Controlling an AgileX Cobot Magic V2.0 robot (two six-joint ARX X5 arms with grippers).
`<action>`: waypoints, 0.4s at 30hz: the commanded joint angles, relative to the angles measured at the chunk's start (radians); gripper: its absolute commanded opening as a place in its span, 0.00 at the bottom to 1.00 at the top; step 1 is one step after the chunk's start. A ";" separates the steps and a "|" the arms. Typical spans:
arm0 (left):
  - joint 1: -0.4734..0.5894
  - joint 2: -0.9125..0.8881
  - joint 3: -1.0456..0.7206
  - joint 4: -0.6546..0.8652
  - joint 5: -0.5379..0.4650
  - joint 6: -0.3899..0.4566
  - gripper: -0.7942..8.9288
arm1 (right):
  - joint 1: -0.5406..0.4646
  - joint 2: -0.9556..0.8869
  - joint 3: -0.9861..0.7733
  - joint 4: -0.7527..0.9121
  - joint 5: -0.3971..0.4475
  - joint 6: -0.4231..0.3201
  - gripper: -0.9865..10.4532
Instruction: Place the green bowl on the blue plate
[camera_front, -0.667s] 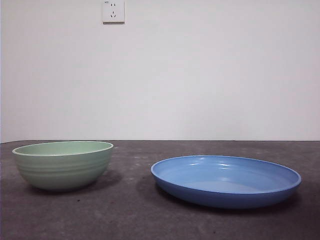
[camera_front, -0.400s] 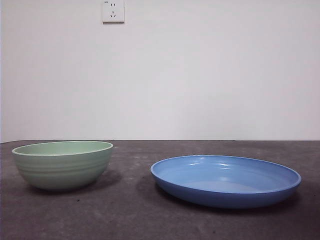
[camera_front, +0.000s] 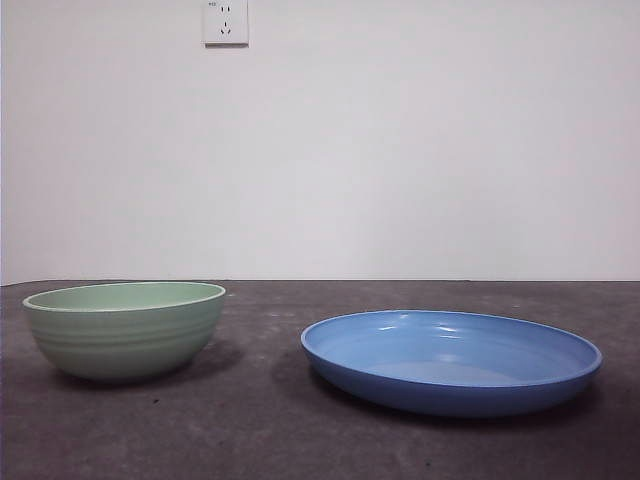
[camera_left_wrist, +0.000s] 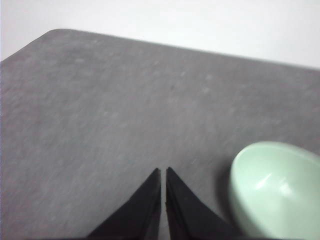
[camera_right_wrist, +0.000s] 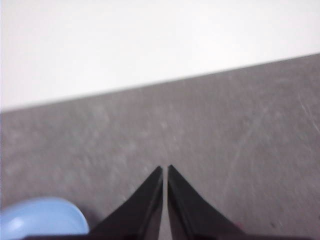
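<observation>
Bench (camera_front: 300, 440) of dark grey, speckled matting is meeting a plain white wall carrying a socket (camera_front: 226, 22), cropped above. Green bowl (camera_front: 124, 329) is sitting upright, well apart from the blue plate (camera_front: 451, 361). Left claw (camera_left_wrist: 163, 172) and right claw (camera_right_wrist: 165, 170) are hanging pinched together, both views blurred, dishes cropped.

Pale mint-green bowl (camera_front: 125, 330) with faint ridges, glossy medium-blue plate (camera_front: 452, 362), dark grey table (camera_front: 260, 430)
</observation>
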 joint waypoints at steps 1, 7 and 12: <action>-0.019 0.040 0.079 0.018 0.009 -0.090 0.10 | 0.005 0.039 0.069 -0.014 -0.008 0.113 0.10; -0.066 0.193 0.254 0.011 0.068 -0.104 0.10 | 0.030 0.169 0.252 -0.116 -0.092 0.127 0.10; -0.092 0.363 0.431 0.003 0.135 -0.104 0.10 | 0.054 0.304 0.428 -0.235 -0.161 0.108 0.10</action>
